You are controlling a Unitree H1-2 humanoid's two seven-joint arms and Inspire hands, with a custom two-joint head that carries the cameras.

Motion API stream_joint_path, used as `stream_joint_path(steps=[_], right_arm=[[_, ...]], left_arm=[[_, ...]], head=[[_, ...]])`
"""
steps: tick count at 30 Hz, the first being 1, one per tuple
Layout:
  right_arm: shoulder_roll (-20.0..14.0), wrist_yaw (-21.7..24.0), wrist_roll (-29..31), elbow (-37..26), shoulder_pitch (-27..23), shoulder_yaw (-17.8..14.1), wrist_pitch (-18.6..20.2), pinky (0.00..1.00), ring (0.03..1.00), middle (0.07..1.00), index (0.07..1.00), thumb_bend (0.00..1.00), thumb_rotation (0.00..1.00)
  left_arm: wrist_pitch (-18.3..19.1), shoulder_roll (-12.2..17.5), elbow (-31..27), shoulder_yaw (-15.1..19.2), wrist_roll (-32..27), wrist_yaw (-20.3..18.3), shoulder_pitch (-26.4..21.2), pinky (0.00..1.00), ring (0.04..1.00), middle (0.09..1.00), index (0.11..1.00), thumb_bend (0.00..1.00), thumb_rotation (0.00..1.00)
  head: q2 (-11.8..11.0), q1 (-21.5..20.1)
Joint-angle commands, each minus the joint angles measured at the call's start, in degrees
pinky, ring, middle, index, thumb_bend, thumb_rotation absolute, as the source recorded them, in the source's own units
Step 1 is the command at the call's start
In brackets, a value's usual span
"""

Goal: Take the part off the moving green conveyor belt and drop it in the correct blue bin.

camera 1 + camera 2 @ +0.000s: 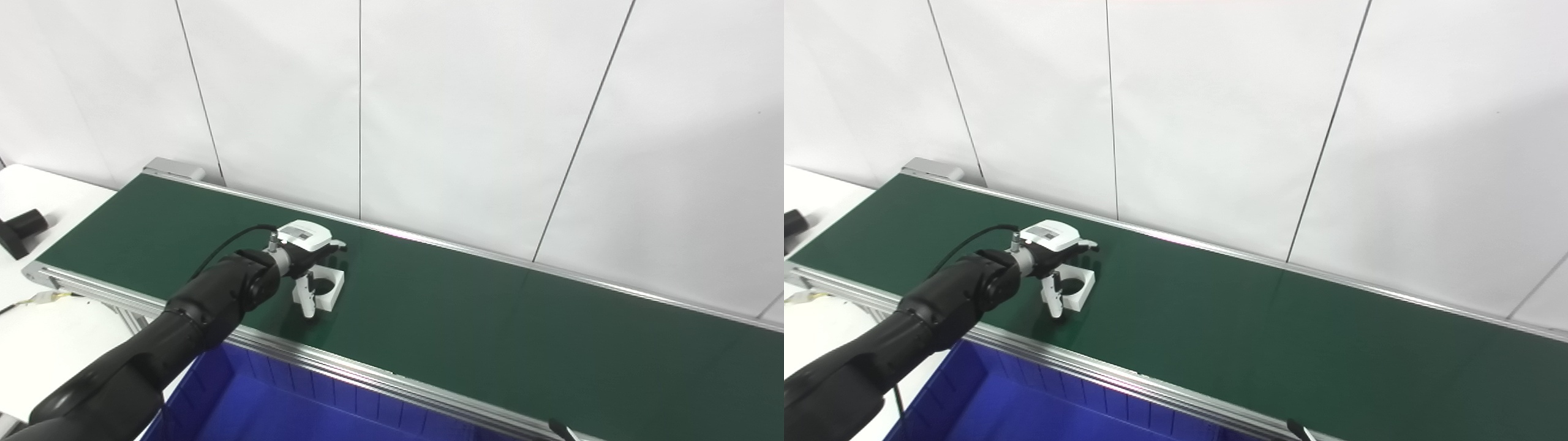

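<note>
We see a white worktop at the left, beside the green belt in its silver frame. On the belt lies a white part with a round hole. A black cylinder and a cable lie on the worktop.

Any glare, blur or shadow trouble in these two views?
Left eye view: sharp; bright glare streak on the far rail; the white part reads clearly against the green belt under the left hand. Right eye view: same; soft shadow across the wall.
</note>
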Motion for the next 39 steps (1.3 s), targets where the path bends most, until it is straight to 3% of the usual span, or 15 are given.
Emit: stream_joint_path(steps=[1,5,6,7,8,9,11,23,35,39], right_arm=[[0.5,-0.3,0.0,-2.2,0.0,0.1,-2.2,0.66,0.738,0.783,0.89,0.14,0.0],[0.6,-0.4,0.0,-2.5,0.3,0.3,-2.4,0.66,0.734,0.781,0.887,0.14,0.0],[0.6,-0.4,0.0,-2.5,0.3,0.3,-2.5,0.66,0.734,0.782,0.888,0.14,0.0],[0.6,-0.4,0.1,-2.7,0.4,0.2,-2.3,0.66,0.735,0.782,0.888,0.13,0.0],[0.7,-0.4,0.2,-2.9,0.5,0.2,-2.1,0.66,0.738,0.785,0.89,0.14,0.0],[0.7,-0.4,0.1,-3.1,0.5,0.2,-1.9,0.66,0.74,0.786,0.891,0.14,0.0],[0.6,-0.4,-0.3,-3.3,0.6,0.3,-1.7,0.66,0.737,0.784,0.887,0.14,0.0],[0.7,-0.1,0.3,-3.9,0.9,-0.1,-1.3,0.68,0.749,0.791,0.896,0.14,0.0],[0.5,-0.1,-0.1,-4.3,1.0,-0.1,-0.8,0.68,0.744,0.785,0.888,0.14,0.0],[0.5,-0.2,-0.2,-4.3,1.0,0.0,-0.9,0.68,0.746,0.785,0.887,0.14,0.0]], left_arm=[[1.7,-0.7,1.4,-1.4,1.8,2.0,-0.3,0.91,0.893,0.905,0.921,1.0,0.23],[1.1,-0.8,1.5,-2.5,2.1,5.2,0.2,0.88,0.845,0.836,0.838,0.99,0.22],[0.8,-0.7,1.4,-2.6,1.8,6.2,0.3,0.84,0.793,0.766,0.721,0.91,0.14],[0.0,-0.6,1.2,-2.6,1.7,8.0,0.5,0.83,0.775,0.743,0.681,0.88,0.11],[-0.6,-0.5,1.2,-2.7,1.7,9.4,0.6,0.79,0.719,0.672,0.587,0.71,0.08],[-1.1,-0.4,1.3,-2.8,1.6,10.4,0.6,0.77,0.683,0.605,0.521,0.61,0.04],[-1.6,-0.3,1.3,-2.9,1.4,11.0,0.6,0.74,0.635,0.542,0.463,0.54,0.01],[-2.1,0.8,-0.9,-2.4,-1.3,6.9,1.1,0.63,0.556,0.503,0.478,0.52,0.0],[-2.6,1.2,-1.3,-2.8,-2.1,6.7,1.4,0.63,0.56,0.507,0.476,0.52,0.0],[-2.6,1.6,-4.7,-1.8,-3.1,5.9,2.5,0.62,0.558,0.505,0.479,0.52,0.0]], head=[[0.1,0.0],[0.3,-0.3],[0.3,-0.3],[0.4,-0.2],[0.4,-0.2],[0.4,-0.1],[0.5,-0.1],[0.9,0.0],[1.2,-0.1],[1.4,-0.1]])
